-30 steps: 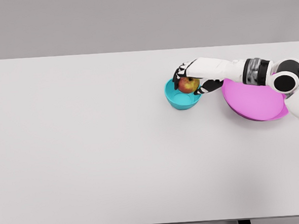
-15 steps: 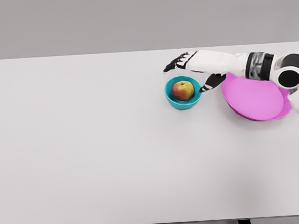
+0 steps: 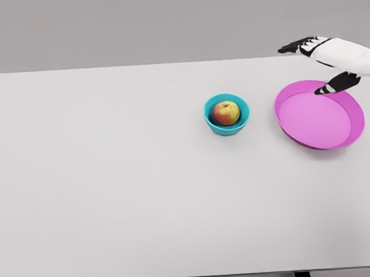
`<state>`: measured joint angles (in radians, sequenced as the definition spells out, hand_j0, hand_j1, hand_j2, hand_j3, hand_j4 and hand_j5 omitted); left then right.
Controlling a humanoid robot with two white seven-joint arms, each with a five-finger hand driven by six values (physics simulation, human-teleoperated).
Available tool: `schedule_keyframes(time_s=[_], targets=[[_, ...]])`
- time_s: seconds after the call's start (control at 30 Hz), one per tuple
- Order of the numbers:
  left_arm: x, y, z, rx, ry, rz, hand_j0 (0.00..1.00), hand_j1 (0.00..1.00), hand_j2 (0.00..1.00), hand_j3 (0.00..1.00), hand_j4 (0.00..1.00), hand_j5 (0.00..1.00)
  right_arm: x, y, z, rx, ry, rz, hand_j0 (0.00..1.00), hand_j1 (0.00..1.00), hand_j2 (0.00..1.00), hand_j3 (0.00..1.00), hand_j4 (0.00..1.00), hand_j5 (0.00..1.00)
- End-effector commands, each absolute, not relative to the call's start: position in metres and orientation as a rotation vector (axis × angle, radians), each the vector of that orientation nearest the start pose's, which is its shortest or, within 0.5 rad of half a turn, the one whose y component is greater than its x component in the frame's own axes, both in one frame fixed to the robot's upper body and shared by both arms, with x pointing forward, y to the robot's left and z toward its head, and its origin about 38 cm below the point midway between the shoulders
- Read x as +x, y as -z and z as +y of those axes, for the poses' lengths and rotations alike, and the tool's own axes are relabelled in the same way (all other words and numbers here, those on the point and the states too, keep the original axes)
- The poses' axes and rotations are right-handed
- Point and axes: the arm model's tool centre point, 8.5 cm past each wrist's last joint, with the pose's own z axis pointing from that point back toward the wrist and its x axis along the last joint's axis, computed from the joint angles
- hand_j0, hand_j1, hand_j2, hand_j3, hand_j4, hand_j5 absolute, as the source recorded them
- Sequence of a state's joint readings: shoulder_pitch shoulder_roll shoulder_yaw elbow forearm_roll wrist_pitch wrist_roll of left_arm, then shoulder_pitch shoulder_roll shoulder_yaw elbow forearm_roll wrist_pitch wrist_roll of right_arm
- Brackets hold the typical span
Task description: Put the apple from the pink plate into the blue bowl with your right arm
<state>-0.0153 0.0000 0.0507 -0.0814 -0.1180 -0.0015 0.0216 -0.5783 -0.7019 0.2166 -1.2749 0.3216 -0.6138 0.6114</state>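
Item one, apple: red with a yellow-green flush, resting inside the blue bowl, seated low between its walls and touching nothing else. Item two, blue bowl: small, teal-blue, upright on the white worktop, a little right of the worktop's middle. Item three, pink plate: wide, shallow, raised rim, holding nothing, near the bowl at its 3 o'clock but apart from it. Item four, right robot hand: at the 1 o'clock corner of the scene, above the far rim of the pink plate, fingers spread and thumb hanging apart, grasping nothing; well apart from the bowl. Left arm: not visible. Status, as a judgement: the apple lies where the task wants it, so the placement looks complete and only the clearing of the arm is left. Handling notes, judged from appearance: the apple should be firm and rigid, of moderate weight for its size, with a smooth, somewhat slippery skin, and apt to roll if set on the flat worktop; bruising is likely under a hard squeeze or a drop. The best hold would be around its widest girth, fingers on one flank and thumb opposite, approached from above since the bowl's wall blocks a side reach. The bowl looks light and may slide if nudged.
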Motion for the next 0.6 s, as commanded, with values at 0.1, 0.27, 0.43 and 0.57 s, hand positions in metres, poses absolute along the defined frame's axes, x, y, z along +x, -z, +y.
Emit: schedule_keyframes(time_s=[0.1,0.27,0.43,0.57], targets=[[0.039,0.262,0.275,0.116,0.071,-0.096,1.00,1.00,1.00,1.00,1.00,1.00,0.452,-0.234,-0.405,-0.506,-1.590,-1.511,1.00,1.00,1.00,1.00,1.00,1.00],[0.038,0.262,0.275,0.116,0.071,-0.094,1.00,1.00,1.00,1.00,1.00,1.00,0.448,-0.225,-0.405,-0.489,-1.587,-1.497,1.00,1.00,1.00,1.00,1.00,1.00],[0.038,0.262,0.275,0.116,0.071,-0.094,1.00,1.00,1.00,1.00,1.00,1.00,0.445,-0.217,-0.407,-0.479,-1.587,-1.480,1.00,1.00,1.00,1.00,1.00,1.00],[0.039,0.262,0.275,0.117,0.074,-0.096,1.00,1.00,1.00,1.00,1.00,1.00,0.445,-0.219,-0.409,-0.485,-1.577,-1.487,1.00,1.00,1.00,1.00,1.00,1.00]])
